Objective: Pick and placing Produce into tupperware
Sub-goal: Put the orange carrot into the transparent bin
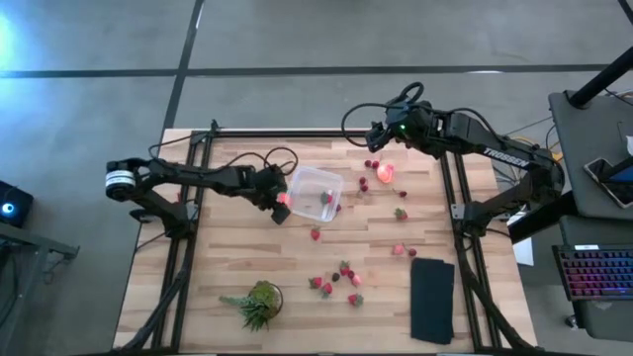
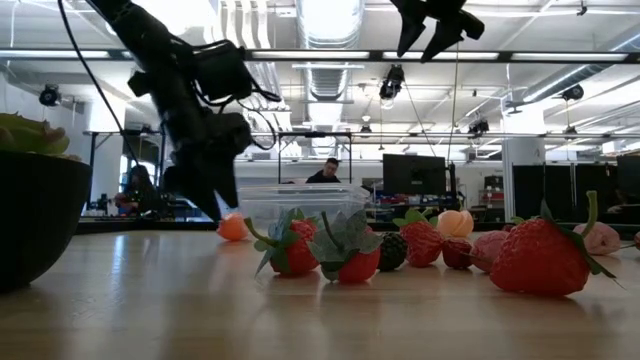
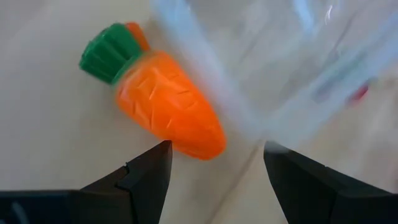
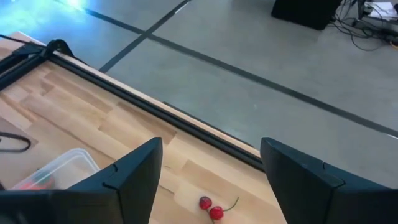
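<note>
Just ahead of my left fingers (image 3: 140,180), apart and holding nothing, the carrot (image 3: 168,99) lies on the surface (image 3: 43,137) beside the tub (image 3: 292,68), tip toward them; this arm is nearer

The wooden table (image 1: 247,247) stands on a grey concrete floor (image 1: 297,35) marked with dark straight lines, one running across just beyond the table's far edge. A pale blue glare falls on the floor off the table's far left corner. To the right of the table stands a dark desk (image 1: 593,148) carrying a keyboard (image 1: 598,272) with coloured backlit keys. Seen level across the table, the room behind is a large open workspace with a white ceiling, exposed ducts (image 2: 330,75) and bright strip lights. Behind the table, dark monitors (image 2: 412,175) stand on benches, and a person (image 2: 325,172) sits among them.
</note>
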{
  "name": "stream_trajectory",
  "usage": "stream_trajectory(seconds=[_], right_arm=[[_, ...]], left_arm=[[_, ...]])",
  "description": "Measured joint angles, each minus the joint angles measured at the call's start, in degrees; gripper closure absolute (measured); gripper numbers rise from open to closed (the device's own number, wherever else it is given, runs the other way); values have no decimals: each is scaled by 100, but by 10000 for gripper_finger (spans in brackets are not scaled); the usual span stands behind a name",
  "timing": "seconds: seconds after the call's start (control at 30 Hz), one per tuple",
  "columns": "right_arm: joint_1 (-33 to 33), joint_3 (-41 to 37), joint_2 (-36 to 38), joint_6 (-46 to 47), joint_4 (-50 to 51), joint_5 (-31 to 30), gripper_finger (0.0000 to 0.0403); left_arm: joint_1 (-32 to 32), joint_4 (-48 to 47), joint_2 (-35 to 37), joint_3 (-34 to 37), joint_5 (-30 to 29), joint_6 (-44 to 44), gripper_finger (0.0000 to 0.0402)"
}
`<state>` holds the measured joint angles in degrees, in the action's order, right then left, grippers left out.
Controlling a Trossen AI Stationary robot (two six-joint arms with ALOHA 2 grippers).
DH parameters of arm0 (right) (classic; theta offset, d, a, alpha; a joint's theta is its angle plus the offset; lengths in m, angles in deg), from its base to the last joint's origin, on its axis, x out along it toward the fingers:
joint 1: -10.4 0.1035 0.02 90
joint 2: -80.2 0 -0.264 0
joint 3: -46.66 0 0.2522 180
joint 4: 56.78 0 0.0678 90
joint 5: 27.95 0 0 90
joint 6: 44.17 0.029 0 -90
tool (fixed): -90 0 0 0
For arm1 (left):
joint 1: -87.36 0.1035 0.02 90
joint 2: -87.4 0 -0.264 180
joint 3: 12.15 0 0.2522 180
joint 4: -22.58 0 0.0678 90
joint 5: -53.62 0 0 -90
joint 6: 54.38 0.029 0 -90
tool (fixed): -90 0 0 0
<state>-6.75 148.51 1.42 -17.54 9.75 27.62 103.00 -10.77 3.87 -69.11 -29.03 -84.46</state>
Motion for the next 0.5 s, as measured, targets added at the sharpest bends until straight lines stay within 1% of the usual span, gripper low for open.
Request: stream_trajectory(seconds=[0.13, 0.23, 0.33, 0.5], right_arm=[[1, 0, 0, 0, 77, 27, 136], [1, 0, 0, -2, 97, 32, 139], [0, 0, -2, -4, 101, 32, 141], [-1, 0, -2, -10, 105, 32, 137]], left_arm=[[0, 251, -230, -1, -384, -424, 162], [2, 220, -399, 4, -476, -710, 162], [0, 228, -528, -47, -533, -718, 162], [0, 244, -611, -276, -959, -707, 162]])
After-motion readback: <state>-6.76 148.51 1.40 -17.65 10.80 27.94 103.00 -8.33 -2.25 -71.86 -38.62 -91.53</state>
